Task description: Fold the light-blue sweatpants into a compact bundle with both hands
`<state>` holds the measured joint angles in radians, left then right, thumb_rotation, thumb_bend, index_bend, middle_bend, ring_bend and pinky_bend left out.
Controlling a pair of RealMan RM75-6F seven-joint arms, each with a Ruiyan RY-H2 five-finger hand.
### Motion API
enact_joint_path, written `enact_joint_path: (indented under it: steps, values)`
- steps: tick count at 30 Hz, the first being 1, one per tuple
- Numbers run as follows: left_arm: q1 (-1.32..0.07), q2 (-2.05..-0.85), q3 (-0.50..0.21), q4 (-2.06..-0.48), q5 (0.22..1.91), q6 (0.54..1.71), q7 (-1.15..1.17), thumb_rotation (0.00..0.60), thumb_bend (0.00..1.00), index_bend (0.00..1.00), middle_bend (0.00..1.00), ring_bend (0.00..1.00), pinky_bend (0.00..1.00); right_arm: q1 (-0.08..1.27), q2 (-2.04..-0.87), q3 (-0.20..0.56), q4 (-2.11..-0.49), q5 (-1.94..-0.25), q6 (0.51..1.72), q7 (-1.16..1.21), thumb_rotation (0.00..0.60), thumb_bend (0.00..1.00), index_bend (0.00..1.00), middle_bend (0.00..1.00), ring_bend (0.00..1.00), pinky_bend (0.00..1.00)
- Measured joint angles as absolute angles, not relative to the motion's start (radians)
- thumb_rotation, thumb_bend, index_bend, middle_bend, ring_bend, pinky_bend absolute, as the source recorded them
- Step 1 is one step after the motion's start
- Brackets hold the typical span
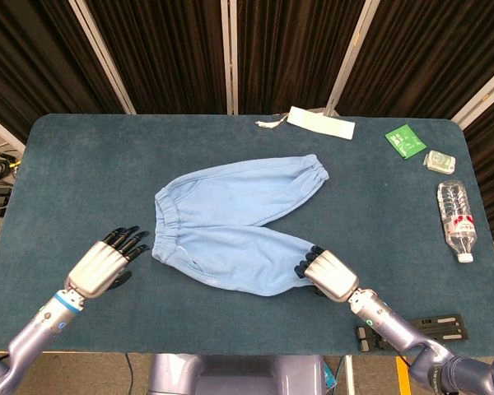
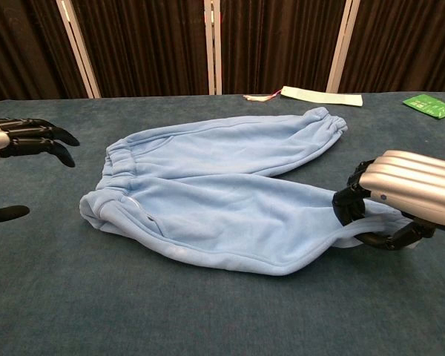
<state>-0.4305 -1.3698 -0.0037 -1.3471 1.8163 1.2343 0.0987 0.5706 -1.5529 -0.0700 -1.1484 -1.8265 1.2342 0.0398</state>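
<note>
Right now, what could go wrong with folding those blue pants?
The right hand holds only the near cuff of the light-blue fleece sweatpants, so the leg may slip free when lifted. The left hand is open beside the elastic waistband, not touching it, so a pull could drag the whole garment across the dark-blue felt table.

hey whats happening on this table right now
A two-armed robot is starting to fold light-blue sweatpants spread flat on a blue table. Its right hand grips the cuff of the nearer leg, lifting that end a little. Its left hand hovers open next to the waistband, touching nothing. No fold is made yet. A water bottle, a green packet and a paper tag lie off to the side.
</note>
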Motion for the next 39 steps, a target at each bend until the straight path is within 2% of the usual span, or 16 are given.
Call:
enact_joint_path:
  steps: [7, 14, 16, 19, 23, 27, 39]
  values:
    - [-0.515, -1.504, -0.014, -1.201, 1.814, 1.178, 0.047, 0.6, 0.32, 0.3, 0.12, 0.12, 0.21, 0.574, -1.553, -0.071, -1.164, -1.813, 1.229, 0.034, 0.6, 0.46, 0.66, 0.63, 0.52, 0.4]
    - [-0.558, -1.583, -0.018, -1.116, 1.776, 1.131, 0.043, 0.6, 0.36, 0.33, 0.12, 0.15, 0.25, 0.577, -1.546, -0.076, -1.171, -1.81, 1.229, 0.033, 0.6, 0.47, 0.66, 0.63, 0.52, 0.4]
    - [-0.569, -1.599, -0.018, -1.103, 1.762, 1.115, 0.043, 0.6, 0.38, 0.34, 0.14, 0.18, 0.28, 0.578, -1.543, -0.077, -1.174, -1.808, 1.229, 0.032, 0.6, 0.48, 0.66, 0.63, 0.52, 0.4]
    - [-0.582, -1.615, -0.013, -1.086, 1.747, 1.106, 0.046, 0.6, 0.42, 0.42, 0.23, 0.26, 0.37, 0.579, -1.539, -0.079, -1.178, -1.806, 1.228, 0.034, 0.6, 0.48, 0.66, 0.63, 0.52, 0.4]
    - [-0.588, -1.616, 0.0, -1.086, 1.743, 1.107, 0.047, 0.6, 0.49, 0.56, 0.36, 0.37, 0.48, 0.581, -1.532, -0.084, -1.184, -1.804, 1.223, 0.054, 0.6, 0.48, 0.66, 0.63, 0.52, 0.4]
    - [-0.589, -1.606, 0.014, -1.092, 1.746, 1.118, 0.027, 0.6, 0.52, 0.64, 0.44, 0.44, 0.53, 0.587, -1.519, -0.096, -1.194, -1.807, 1.217, 0.097, 0.6, 0.49, 0.66, 0.63, 0.53, 0.42]
    - [-0.58, -1.528, 0.076, -1.114, 1.799, 1.199, 0.0, 0.6, 0.52, 0.66, 0.45, 0.45, 0.54, 0.596, -1.462, -0.122, -1.238, -1.815, 1.22, 0.189, 0.6, 0.54, 0.67, 0.64, 0.53, 0.42]
